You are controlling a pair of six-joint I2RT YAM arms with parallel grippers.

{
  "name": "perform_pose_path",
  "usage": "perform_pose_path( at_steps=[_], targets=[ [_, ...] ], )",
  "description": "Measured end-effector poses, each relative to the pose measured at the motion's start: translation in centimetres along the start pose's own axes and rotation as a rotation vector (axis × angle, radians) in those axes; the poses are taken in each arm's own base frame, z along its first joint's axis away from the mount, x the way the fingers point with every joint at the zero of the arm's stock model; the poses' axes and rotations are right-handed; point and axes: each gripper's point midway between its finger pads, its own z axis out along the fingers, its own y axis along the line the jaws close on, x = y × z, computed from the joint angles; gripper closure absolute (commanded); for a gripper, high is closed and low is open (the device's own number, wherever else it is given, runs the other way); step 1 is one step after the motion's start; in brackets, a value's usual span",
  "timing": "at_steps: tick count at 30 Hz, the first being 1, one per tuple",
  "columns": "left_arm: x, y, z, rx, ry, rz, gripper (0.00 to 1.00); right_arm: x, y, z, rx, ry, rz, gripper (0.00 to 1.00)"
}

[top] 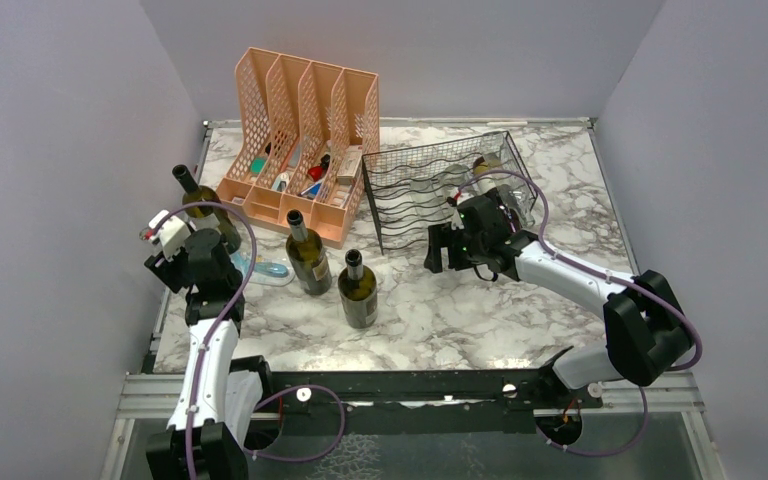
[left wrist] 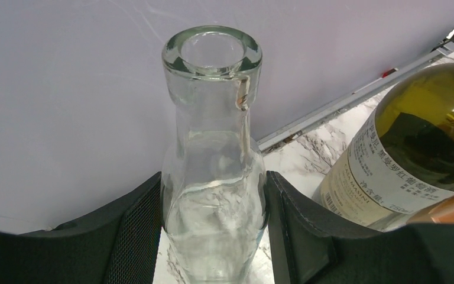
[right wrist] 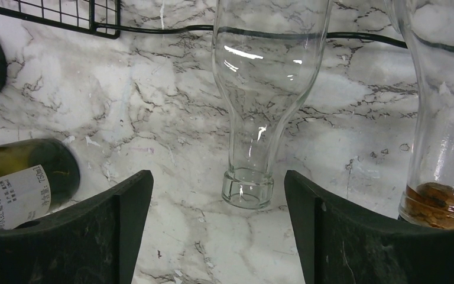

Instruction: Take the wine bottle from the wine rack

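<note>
Wine rack (top: 410, 195): thin black wire, metal, slight sheen. File organiser (top: 300, 100) at its 10 o'clock: peach plastic, perforated, matt. Table top (top: 460, 310): marble-pattern, smooth, low gloss. Clear bottle (left wrist: 213, 177): colourless glossy glass, mould seam on neck. Olive bottle (left wrist: 425, 100) at its 3 o'clock: glossy green glass, white paper label. Left pads (left wrist: 136, 236): matt black, fine-meshed. Wine bottle (right wrist: 260, 77): clear glossy glass.

My left end effector (left wrist: 213, 234) clamps a clear glass bottle (left wrist: 211, 136), its mouth toward twelve o'clock. At three o'clock is a labelled green wine bottle (left wrist: 417, 148), with marble desk (left wrist: 307, 148) between them.
</note>
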Motion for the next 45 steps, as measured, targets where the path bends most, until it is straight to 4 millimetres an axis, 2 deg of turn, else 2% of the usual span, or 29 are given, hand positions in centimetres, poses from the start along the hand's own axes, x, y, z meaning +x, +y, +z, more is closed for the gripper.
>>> perform_pose_path(
  at_steps=[3,7,13,15,16,17,26,35,38,42,44,45],
  targets=[
    [0.2,0.0,0.4,-0.014,0.0,0.005,0.99,-0.2,0.1,0.1,-0.004,-0.008,-0.006,0.14],
    [0.3,0.0,0.6,-0.034,-0.004,-0.002,0.71,-0.1,0.0,0.4,-0.001,-0.004,-0.006,0.13],
    [0.4,0.3,0.6,-0.054,-0.001,-0.037,0.56,0.0,-0.1,0.5,0.0,0.0,-0.009,0.13],
    [0.4,0.4,0.5,-0.054,0.002,-0.041,0.4,0.0,-0.1,0.5,0.0,0.0,-0.015,0.12],
    [0.4,0.5,0.4,-0.055,0.004,-0.043,0.17,0.0,-0.1,0.5,0.0,0.0,-0.017,0.12],
    [0.4,0.6,0.4,-0.055,0.006,-0.044,0.04,0.0,-0.1,0.5,0.0,0.0,-0.019,0.12],
    [0.3,0.8,-0.9,-0.014,0.03,-0.089,0.01,0.0,-0.3,0.5,0.008,-0.003,-0.022,0.11],
    [-0.8,0.7,-2.2,0.036,0.059,-0.158,0.01,-1.3,-1.0,1.2,0.052,-0.071,-0.013,0.21],
    [-1.0,0.6,-2.9,0.063,0.065,-0.2,0.01,-1.1,-1.5,1.7,0.063,-0.098,-0.009,0.24],
    [-1.7,0.2,-4.2,0.116,0.078,-0.256,0.01,-0.7,-2.4,2.4,0.096,-0.133,0.003,0.31],
    [-2.2,0.0,-4.9,0.146,0.079,-0.294,0.01,-0.6,-2.5,2.9,0.105,-0.154,0.003,0.41],
    [-2.4,-0.1,-5.2,0.162,0.081,-0.309,0.01,-0.6,-2.5,3.2,0.107,-0.164,0.001,0.49]
  ],
)
